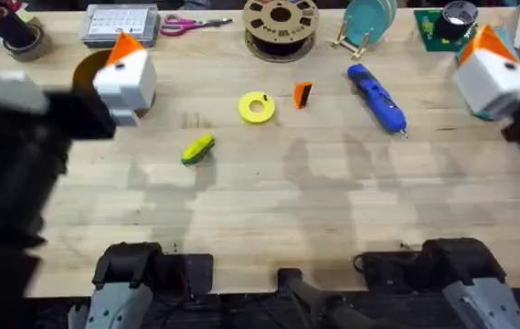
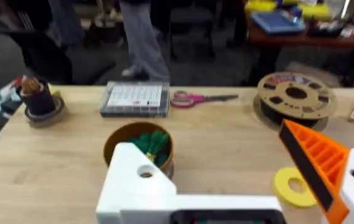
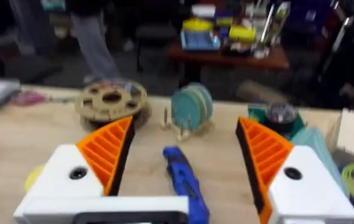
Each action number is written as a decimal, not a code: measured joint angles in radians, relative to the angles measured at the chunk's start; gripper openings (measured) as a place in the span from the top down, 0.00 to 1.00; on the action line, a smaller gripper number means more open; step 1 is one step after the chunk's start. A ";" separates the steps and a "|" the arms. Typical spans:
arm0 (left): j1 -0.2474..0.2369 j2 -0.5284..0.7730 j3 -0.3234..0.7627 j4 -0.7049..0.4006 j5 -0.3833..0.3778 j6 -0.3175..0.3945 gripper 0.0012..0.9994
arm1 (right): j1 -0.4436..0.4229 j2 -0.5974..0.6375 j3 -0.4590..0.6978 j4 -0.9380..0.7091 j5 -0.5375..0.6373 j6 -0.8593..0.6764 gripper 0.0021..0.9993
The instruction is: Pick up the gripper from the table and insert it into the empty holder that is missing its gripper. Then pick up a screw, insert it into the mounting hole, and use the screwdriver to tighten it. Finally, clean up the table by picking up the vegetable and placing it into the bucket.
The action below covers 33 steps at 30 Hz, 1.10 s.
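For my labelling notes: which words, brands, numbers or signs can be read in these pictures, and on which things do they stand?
None can be read.
Flat case beside the pink scissors: rows of print, too blurred.
Filament spool: marks on its rim, too blurred.
Blue screwdriver: no readable marking.
Yellow ring: no text visible.

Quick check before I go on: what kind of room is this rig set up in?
Likely a workshop or maker lab: a wooden bench carrying a filament spool, scissors and a blue screwdriver, with more cluttered tables behind.
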 joint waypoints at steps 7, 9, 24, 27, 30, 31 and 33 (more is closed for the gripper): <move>0.000 0.319 0.260 -0.235 -0.001 0.001 0.01 | 0.000 0.324 0.264 -0.261 -0.001 -0.001 0.00; 0.000 0.396 0.309 -0.290 -0.001 0.001 0.01 | 0.000 0.406 0.324 -0.326 -0.001 -0.001 0.00; 0.000 0.729 0.397 -0.422 0.014 0.001 0.01 | 0.000 0.727 0.467 -0.581 -0.001 -0.001 0.00; 0.000 0.733 0.397 -0.426 0.014 0.001 0.01 | 0.000 0.728 0.467 -0.581 -0.001 -0.001 0.00; 0.000 0.733 0.397 -0.427 0.014 0.001 0.01 | 0.000 0.728 0.467 -0.581 -0.001 -0.001 0.00; 0.000 0.733 0.397 -0.430 0.014 0.001 0.01 | 0.000 0.728 0.467 -0.581 -0.001 -0.001 0.00; 0.000 0.733 0.397 -0.447 0.016 0.017 0.01 | 0.000 0.728 0.467 -0.580 -0.001 -0.001 0.00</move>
